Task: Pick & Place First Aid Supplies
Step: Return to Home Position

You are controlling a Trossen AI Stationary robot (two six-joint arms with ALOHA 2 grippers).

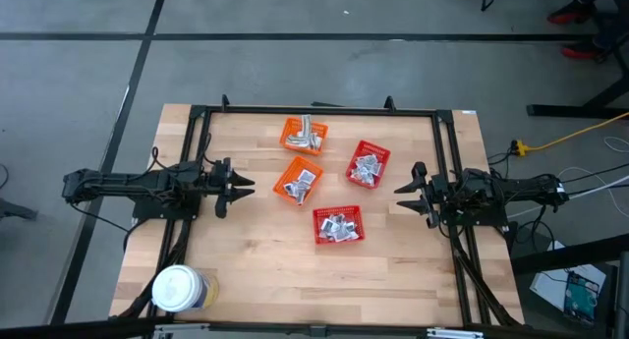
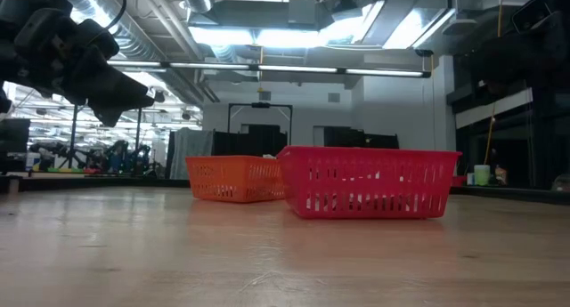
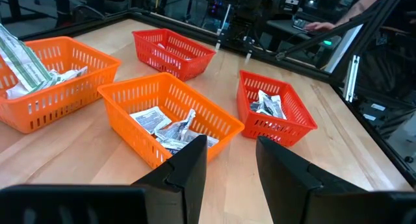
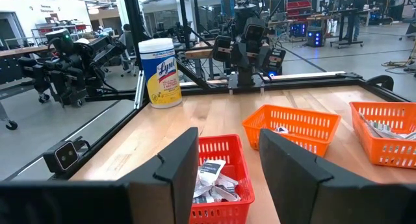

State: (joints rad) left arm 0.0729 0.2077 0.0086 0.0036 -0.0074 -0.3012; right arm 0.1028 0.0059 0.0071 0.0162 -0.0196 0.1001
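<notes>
looking pretty much done here: all the packets (image 1: 338,227) sit inside the four baskets (image 1: 315,226) mid-frame, none loose on the table (image 1: 265,270). left gripper (image 1: 239,186) and right gripper (image 1: 403,190) hang at the sides, fingers apart, holding nothing.

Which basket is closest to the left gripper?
The orange basket at the table's middle, straight ahead of the left gripper. The other orange basket sits farther back, and both red baskets lie nearer the right arm.
</notes>
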